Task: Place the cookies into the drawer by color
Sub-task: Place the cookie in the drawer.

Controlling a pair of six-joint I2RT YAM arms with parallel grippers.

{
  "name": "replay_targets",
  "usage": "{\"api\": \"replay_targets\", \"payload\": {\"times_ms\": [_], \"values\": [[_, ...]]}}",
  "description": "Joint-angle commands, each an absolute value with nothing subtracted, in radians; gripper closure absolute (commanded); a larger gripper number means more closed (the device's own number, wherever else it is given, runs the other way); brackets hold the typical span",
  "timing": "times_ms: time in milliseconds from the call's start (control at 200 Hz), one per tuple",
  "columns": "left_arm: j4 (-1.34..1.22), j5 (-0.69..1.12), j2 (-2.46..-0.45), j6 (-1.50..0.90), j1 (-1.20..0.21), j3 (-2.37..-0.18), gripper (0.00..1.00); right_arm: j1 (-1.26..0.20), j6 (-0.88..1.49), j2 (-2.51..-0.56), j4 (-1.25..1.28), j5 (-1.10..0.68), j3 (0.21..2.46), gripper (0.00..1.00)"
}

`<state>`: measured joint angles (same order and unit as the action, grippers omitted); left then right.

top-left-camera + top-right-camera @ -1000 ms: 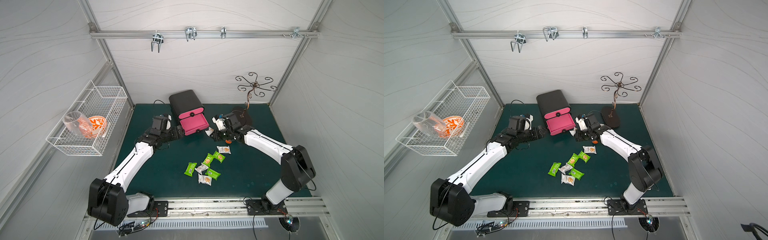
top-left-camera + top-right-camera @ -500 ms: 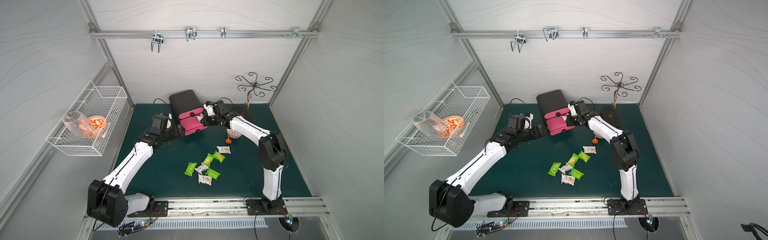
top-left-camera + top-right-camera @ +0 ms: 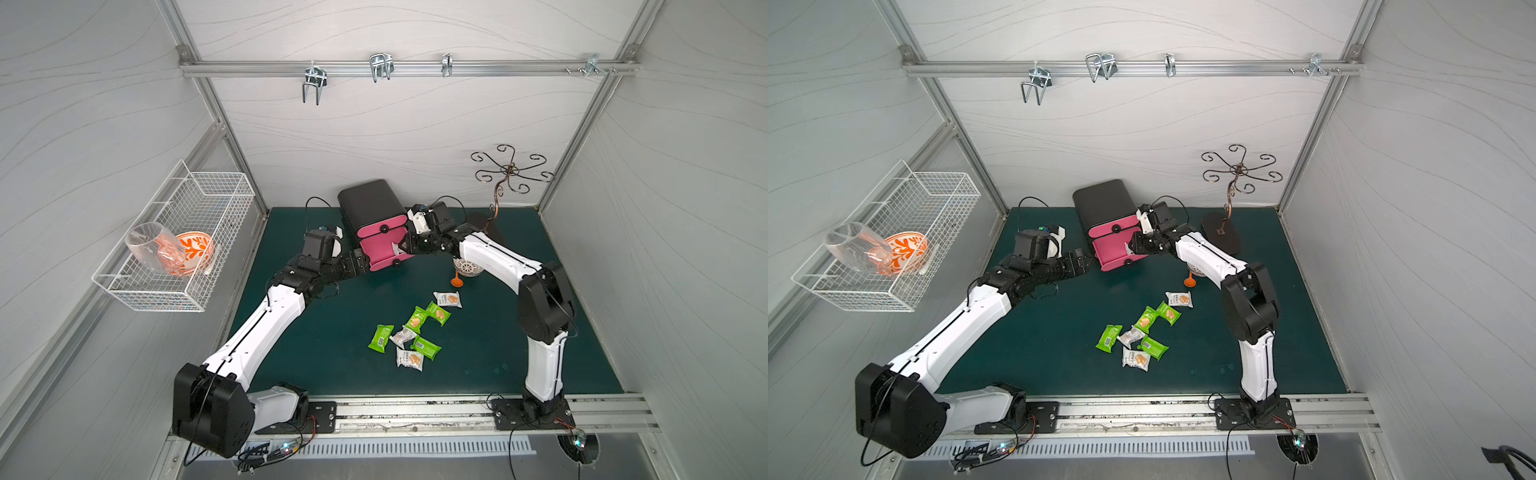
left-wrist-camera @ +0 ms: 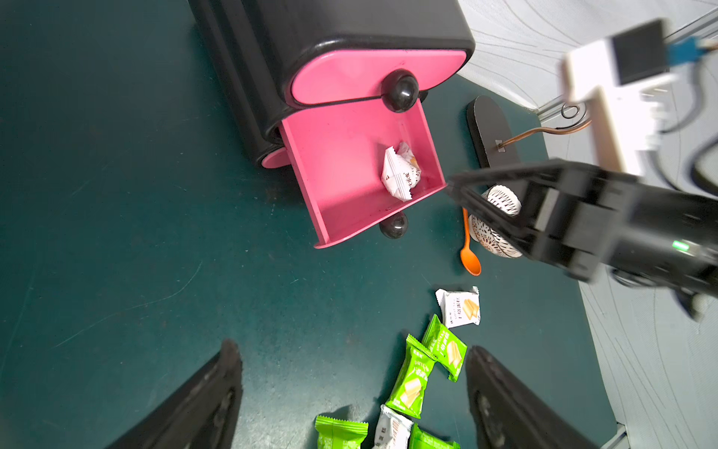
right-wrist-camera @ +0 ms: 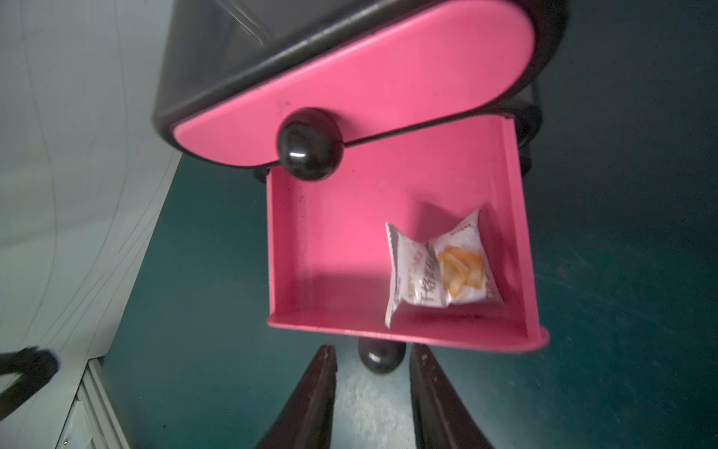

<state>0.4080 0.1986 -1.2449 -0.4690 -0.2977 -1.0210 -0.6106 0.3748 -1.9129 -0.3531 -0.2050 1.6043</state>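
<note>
White cookie point(image 5: 435, 268) lies in open lower drawer point(image 5: 330, 252). Right gripper point(image 5: 372, 348) narrowly parted, empty; left gripper point(image 4: 353, 348) wide, empty. Upper drawer point(image 5: 388, 77) shut, contents hidden; loose cookies point(image 3: 417, 319) overlap on mat point(image 3: 311, 353)

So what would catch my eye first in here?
The pink drawer stands pulled open at the back of the green mat, with one white packet lying in it. The right fingers hang open at its front edge, holding nothing. Nearer the front, seven loose packets, green and white, lie scattered on the mat.
</note>
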Motion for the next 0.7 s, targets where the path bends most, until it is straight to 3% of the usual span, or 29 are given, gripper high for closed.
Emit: {"api": "replay_targets", "payload": {"times_ms": [0, 220, 365, 605, 695], "values": [[0.385, 0.199, -1.244, -0.447, -0.307, -1.063, 0.09, -0.612, 0.374, -1.711, -0.353, -0.157, 1.518, 0.63], [0.371, 0.206, -1.275, -0.451, -0.321, -1.076, 0.09, -0.559, 0.466, -1.364, -0.376, 0.016, 1.164, 0.63], [0.363, 0.214, -1.300, -0.451, -0.327, -1.090, 0.09, -0.470, 0.548, -1.208, -0.422, 0.015, 0.955, 0.60], [0.364, 0.218, -1.324, -0.448, -0.343, -1.106, 0.09, -0.407, 0.498, -1.248, -0.520, -0.062, 0.886, 0.48], [0.365, 0.215, -1.324, -0.449, -0.347, -1.103, 0.09, -0.454, 0.514, -1.303, -0.546, 0.026, 0.899, 0.36]]}}
